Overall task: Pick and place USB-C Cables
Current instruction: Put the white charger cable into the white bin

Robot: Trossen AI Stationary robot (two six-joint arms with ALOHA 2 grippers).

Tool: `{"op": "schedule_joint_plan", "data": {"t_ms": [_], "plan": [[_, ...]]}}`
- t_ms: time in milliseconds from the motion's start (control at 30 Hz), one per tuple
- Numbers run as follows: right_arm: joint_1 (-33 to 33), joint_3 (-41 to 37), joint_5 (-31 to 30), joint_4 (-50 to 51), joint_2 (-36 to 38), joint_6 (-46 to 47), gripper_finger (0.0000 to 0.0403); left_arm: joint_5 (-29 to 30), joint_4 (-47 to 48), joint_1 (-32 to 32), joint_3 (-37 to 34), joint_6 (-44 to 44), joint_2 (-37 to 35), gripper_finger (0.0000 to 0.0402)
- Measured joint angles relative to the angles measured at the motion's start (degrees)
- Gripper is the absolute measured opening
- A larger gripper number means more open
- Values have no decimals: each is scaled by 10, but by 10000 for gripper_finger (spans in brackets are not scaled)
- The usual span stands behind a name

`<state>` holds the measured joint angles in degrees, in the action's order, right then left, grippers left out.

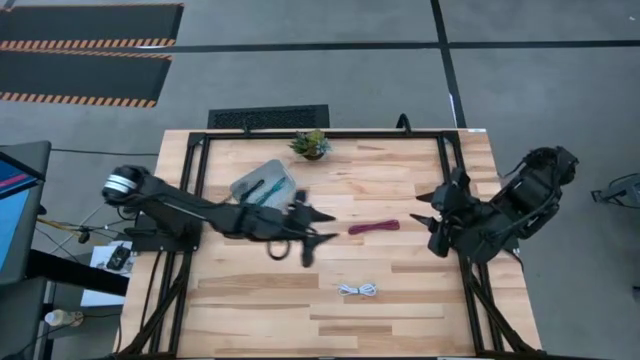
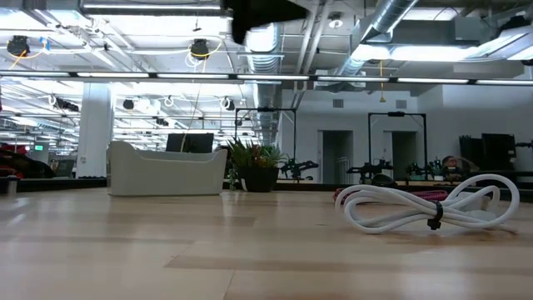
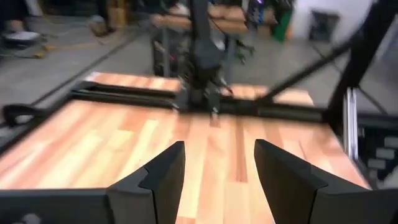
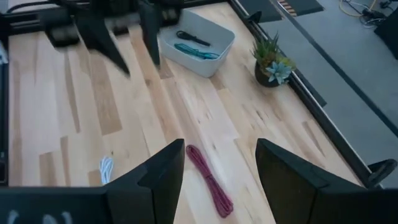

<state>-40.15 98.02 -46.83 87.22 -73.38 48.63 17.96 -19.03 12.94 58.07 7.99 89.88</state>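
White cable [image 2: 429, 207], light and floppy (grab its tied middle), lies near the front edge, the maroon cable [image 1: 374, 227] mid-table, between the empty, spread left gripper [image 1: 318, 226] and right gripper [image 1: 432, 218].

High camera is looking straight down on the whole table [image 1: 400, 200], both arms in frame. Low camera is sitting at tabletop height, facing level across the wood toward the bin [image 2: 166, 171] and plant [image 2: 254, 167], with the white cable [image 2: 429, 207] lying close to the lens. Left wrist camera is looking past its own fingers [image 3: 163, 177] at the right arm [image 3: 202, 56]. Right wrist camera is angling down beyond its fingers [image 4: 163, 174], sharing bin, plant and maroon cable [image 4: 210, 180] with the overhead.
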Motion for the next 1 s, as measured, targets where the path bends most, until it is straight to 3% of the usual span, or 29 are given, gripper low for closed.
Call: {"op": "schedule_joint_plan", "data": {"t_ms": [333, 467, 633, 867, 1000], "plan": [[-41, 0, -16, 0, 0, 64, 220, -36, 13, -30, 139, -35, 224, 182], [-56, 0, -18, 0, -2, 83, 220, -109, 35, -28, 167, -38, 274, 182], [-68, 0, -26, 1, -18, 84, 220, -160, 40, -10, 168, -16, 286, 182], [-70, 0, -37, 5, -44, 70, 220, -127, 74, 24, 168, 16, 284, 182], [-70, 0, -46, 4, -48, 78, 220, -116, 76, 14, 170, 35, 277, 182]]}}
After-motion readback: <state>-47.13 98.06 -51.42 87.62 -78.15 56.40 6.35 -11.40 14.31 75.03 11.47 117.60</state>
